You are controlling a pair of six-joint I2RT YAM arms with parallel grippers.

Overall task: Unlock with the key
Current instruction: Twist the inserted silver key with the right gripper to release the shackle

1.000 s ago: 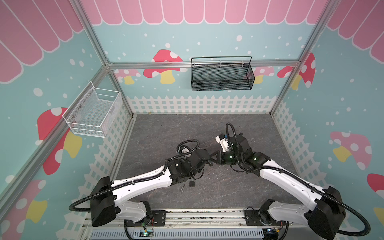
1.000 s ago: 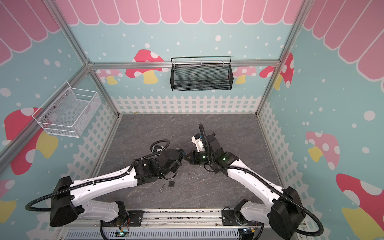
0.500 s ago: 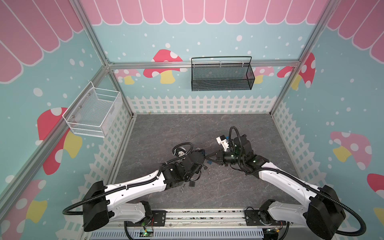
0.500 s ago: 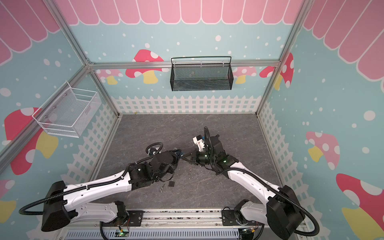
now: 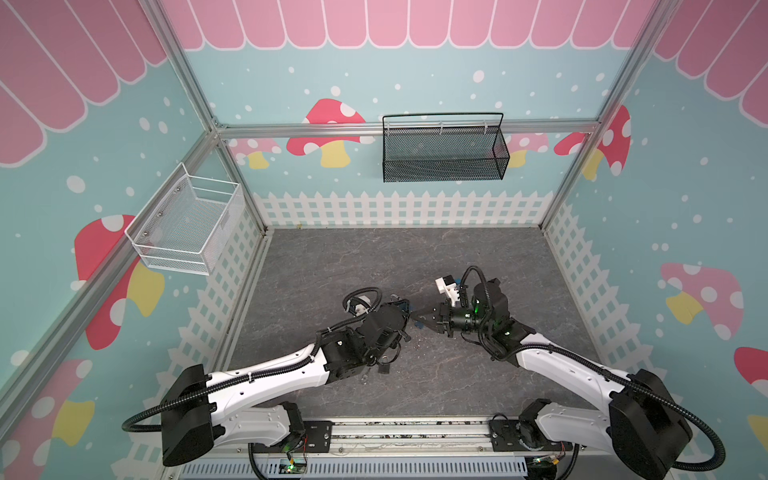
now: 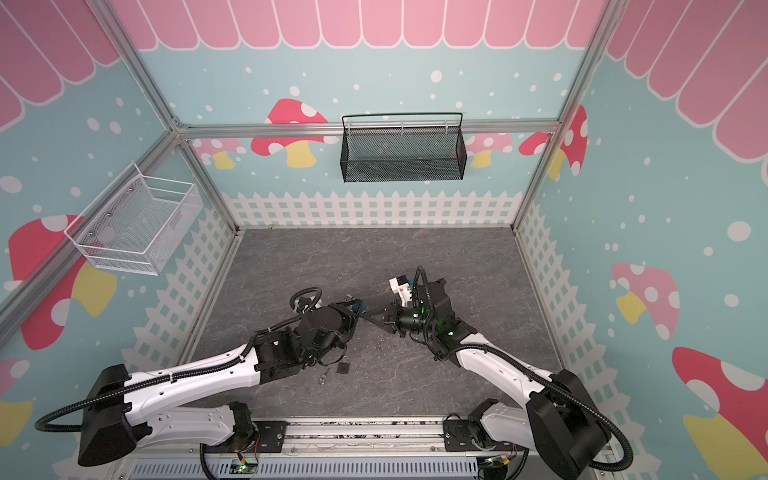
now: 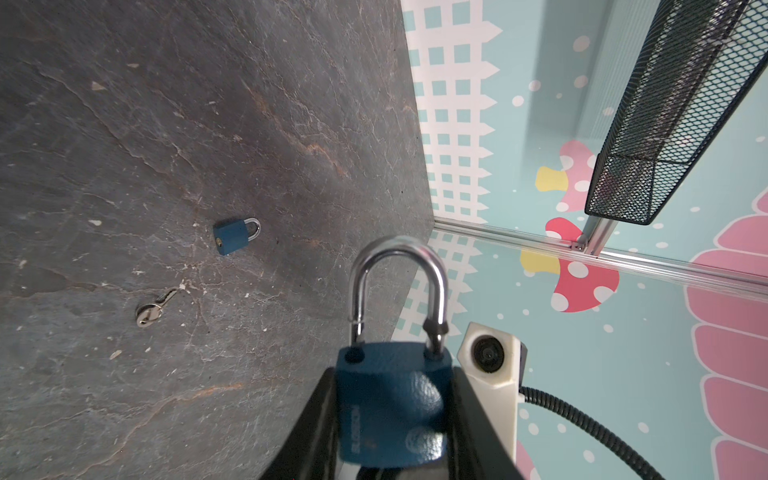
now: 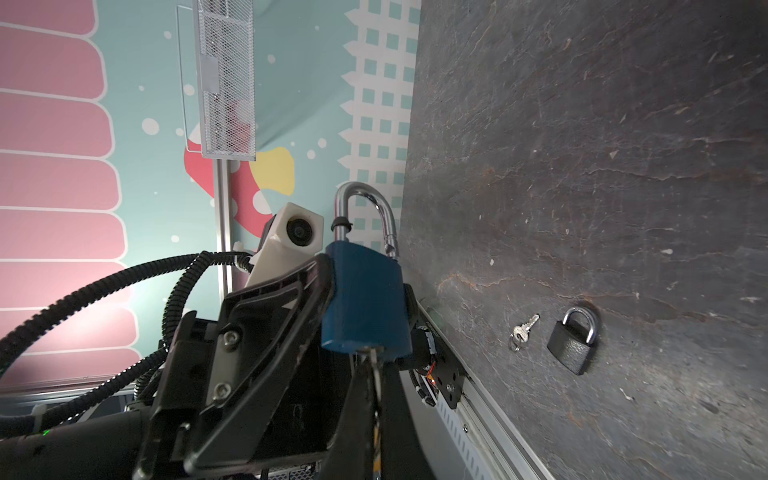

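Just below the middle of both top views, the two arms meet tip to tip over the grey floor (image 5: pixel 374 266). The left gripper (image 5: pixel 404 309) reaches in from the lower left of the frame. It is clamped on the body of a blue padlock (image 7: pixel 390 415), with a finger against each narrow side. The padlock is held clear of the floor, and its silver shackle (image 7: pixel 399 266) points away from the wrist. One leg of the shackle sits in the body; the other ends just outside its hole (the empty hole shows plainly in the left wrist view).

The right gripper (image 8: pixel 374 374) comes in from the right of the frame. Its jaws are pinched tight on a key (image 8: pixel 372 356), whose blade is pushed into the underside of the padlock.

Lower in a top view, a black padlock (image 6: pixel 343 367) lies flat on the floor close to the left arm's wrist. A loose key (image 6: pixel 324 377) lies just beside it to the lower left.

The left wrist view also shows a small blue padlock (image 7: pixel 235 237) lying on the floor with its shackle closed. A spare key (image 7: pixel 151 311) is near it but not touching.
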